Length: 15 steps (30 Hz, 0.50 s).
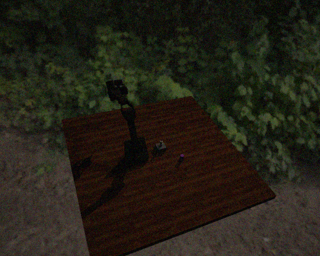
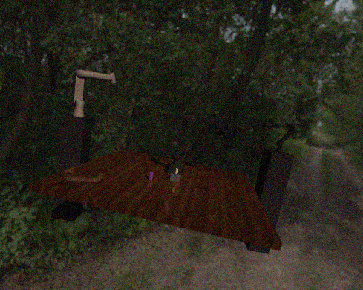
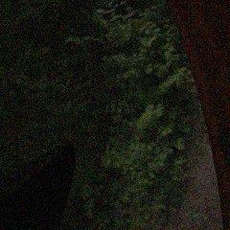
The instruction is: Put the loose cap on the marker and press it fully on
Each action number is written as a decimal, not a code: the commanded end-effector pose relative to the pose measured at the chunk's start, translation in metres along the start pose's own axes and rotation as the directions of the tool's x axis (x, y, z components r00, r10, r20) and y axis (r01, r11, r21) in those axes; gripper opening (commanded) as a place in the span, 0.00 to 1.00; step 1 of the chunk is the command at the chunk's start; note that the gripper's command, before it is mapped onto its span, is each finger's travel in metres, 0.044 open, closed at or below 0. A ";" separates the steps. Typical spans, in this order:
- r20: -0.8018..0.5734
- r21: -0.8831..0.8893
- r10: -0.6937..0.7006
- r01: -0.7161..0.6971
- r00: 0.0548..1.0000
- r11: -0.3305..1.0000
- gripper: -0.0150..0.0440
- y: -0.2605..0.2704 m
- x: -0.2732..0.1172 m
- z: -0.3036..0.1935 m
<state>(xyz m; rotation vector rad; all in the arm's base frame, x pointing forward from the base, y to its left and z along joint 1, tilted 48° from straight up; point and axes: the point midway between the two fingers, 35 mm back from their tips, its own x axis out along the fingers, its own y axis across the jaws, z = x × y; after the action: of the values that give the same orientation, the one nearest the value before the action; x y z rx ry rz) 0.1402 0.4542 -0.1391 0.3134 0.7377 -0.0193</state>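
Note:
The marker (image 1: pixel 161 142) (image 2: pixel 176 170) stands upright in the small grey holder block (image 1: pixel 160 148) (image 2: pixel 175 178), with its pale tip bare. The purple cap (image 1: pixel 182 156) (image 2: pixel 150 176) stands upright on the wooden table (image 1: pixel 182 198) (image 2: pixel 206 202), apart from the block: to its right in the top view, to its left in the exterior view. My gripper (image 1: pixel 114 84) is raised high above the table on the far side of the arm's base, well away from marker and cap. It looks open and empty, though its fingers are very dark. The wrist view shows neither marker nor cap.
My arm's dark base (image 1: pixel 136 150) stands close beside the holder block. In the exterior view a tan arm (image 2: pixel 78 89) on a pedestal stands beyond the table's left side, and a dark arm (image 2: pixel 286 135) on another beyond its right. The wrist view shows the table's edge at right.

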 end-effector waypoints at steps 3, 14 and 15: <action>0.015 0.023 -0.048 0.048 0.999 0.999 0.80 -0.003 0.011 0.027; 0.054 0.185 -0.332 0.317 0.942 0.930 0.68 -0.056 0.059 0.181; 0.052 0.202 -0.356 0.339 0.933 0.919 0.68 -0.064 0.062 0.193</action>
<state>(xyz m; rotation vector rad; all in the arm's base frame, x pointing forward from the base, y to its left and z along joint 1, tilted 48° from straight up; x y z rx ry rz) 0.2693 0.3829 -0.0820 0.3522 0.6985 -0.3295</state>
